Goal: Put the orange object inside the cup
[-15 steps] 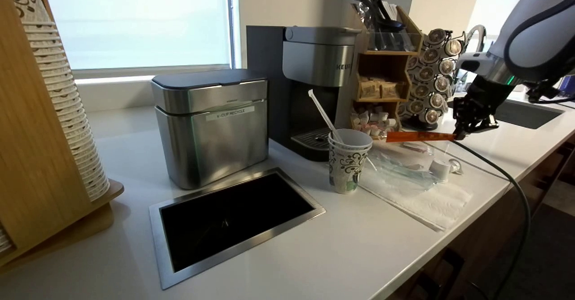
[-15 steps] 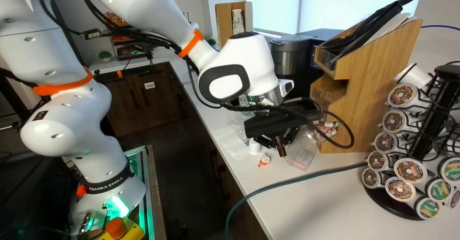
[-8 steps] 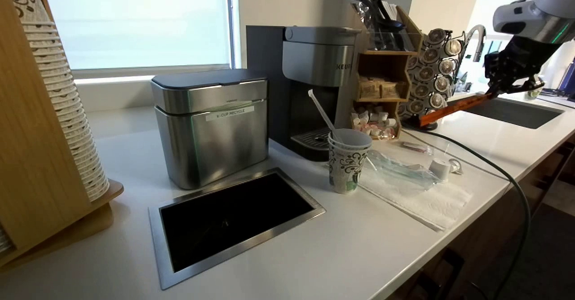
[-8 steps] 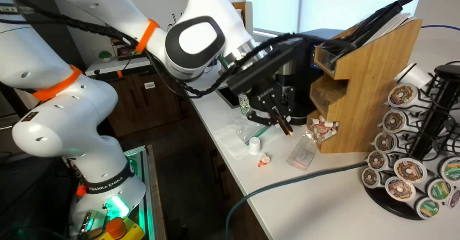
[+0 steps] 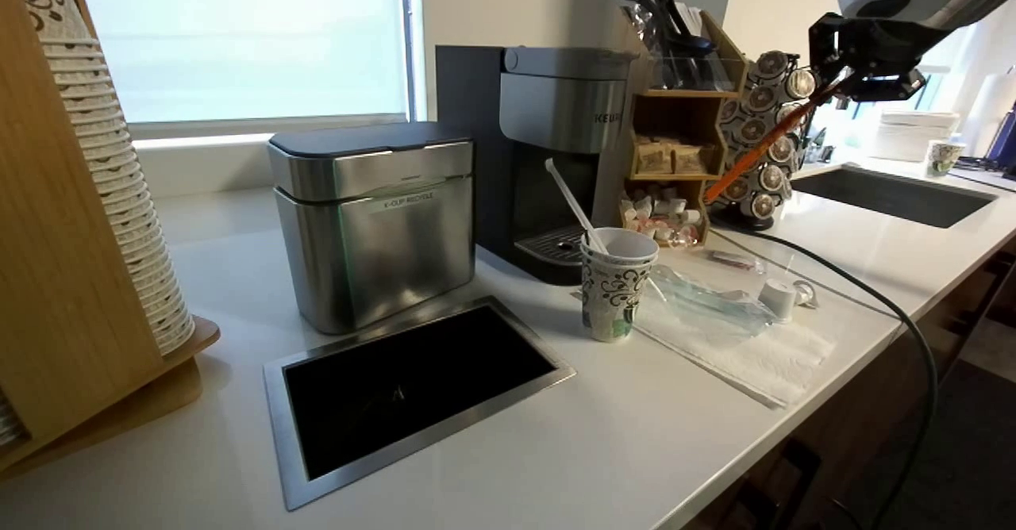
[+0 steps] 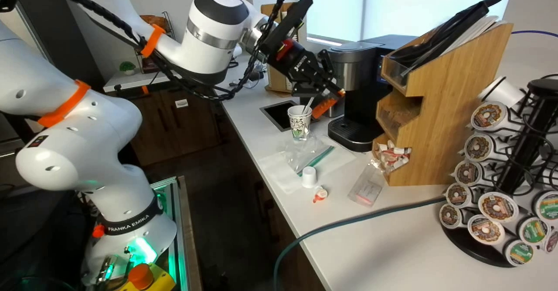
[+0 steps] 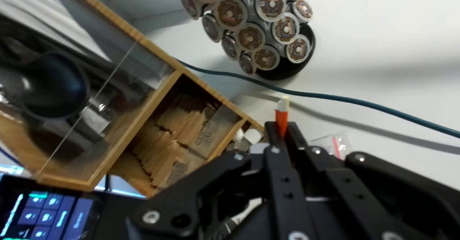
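The orange object (image 5: pixel 766 147) is a slim bright orange stick with a pale end. My gripper (image 5: pixel 843 78) is shut on it near that end and holds it in the air, slanting down. It also shows in an exterior view (image 6: pixel 324 107), below the fingertips (image 6: pixel 335 91). In the wrist view its short end (image 7: pixel 281 120) stands out between the fingers (image 7: pixel 284 134). The white patterned cup (image 5: pixel 615 296) stands upright on the counter with a white stick (image 5: pixel 570 203) in it; it also shows in an exterior view (image 6: pixel 300 123), apart from the orange object. The cup is out of the wrist view.
A steel canister (image 5: pixel 381 232) and a metal-framed opening (image 5: pixel 287 439) lie beside the cup. A coffee machine (image 5: pixel 556 109), wooden organizer (image 6: pixel 457 108) and pod rack (image 6: pixel 497 204) stand behind. A plastic bag (image 6: pixel 301 153), small white cup (image 6: pixel 309 177) and hose (image 6: pixel 357 218) lie on the counter.
My gripper has risen and turned, carrying the orange object from nearly level to a downward slant. In an exterior view the arm has moved up and back, uncovering the cup.
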`<state>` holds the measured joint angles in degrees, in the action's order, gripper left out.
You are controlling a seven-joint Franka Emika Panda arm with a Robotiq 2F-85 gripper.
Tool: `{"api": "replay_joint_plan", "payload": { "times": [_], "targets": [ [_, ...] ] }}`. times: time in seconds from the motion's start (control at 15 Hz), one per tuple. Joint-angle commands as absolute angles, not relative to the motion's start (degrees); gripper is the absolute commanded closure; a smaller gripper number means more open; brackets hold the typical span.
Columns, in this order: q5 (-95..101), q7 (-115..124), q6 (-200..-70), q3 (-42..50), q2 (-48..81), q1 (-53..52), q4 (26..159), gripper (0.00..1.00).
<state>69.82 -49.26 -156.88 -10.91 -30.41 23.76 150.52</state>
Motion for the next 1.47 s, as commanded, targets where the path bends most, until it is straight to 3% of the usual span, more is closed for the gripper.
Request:
{"api": "replay_joint_plan", "payload": {
  "times": [0.0,0.33,0.47,1.4],
  "targets": [
    [74.1,-46.2,-152.8,-4.6,-29.7,15.1,150.0,0.93],
    [73.8,-47.1,-152.1,-0.1,-29.7,11.7,150.0,0.93],
    [74.9,-47.1,-151.9,-1.1,-29.5,11.5,149.2,0.98],
    [74.7,-61.3,-144.8,-2.7,-28.7,-6.3,145.6,0.98]
  ]
}}
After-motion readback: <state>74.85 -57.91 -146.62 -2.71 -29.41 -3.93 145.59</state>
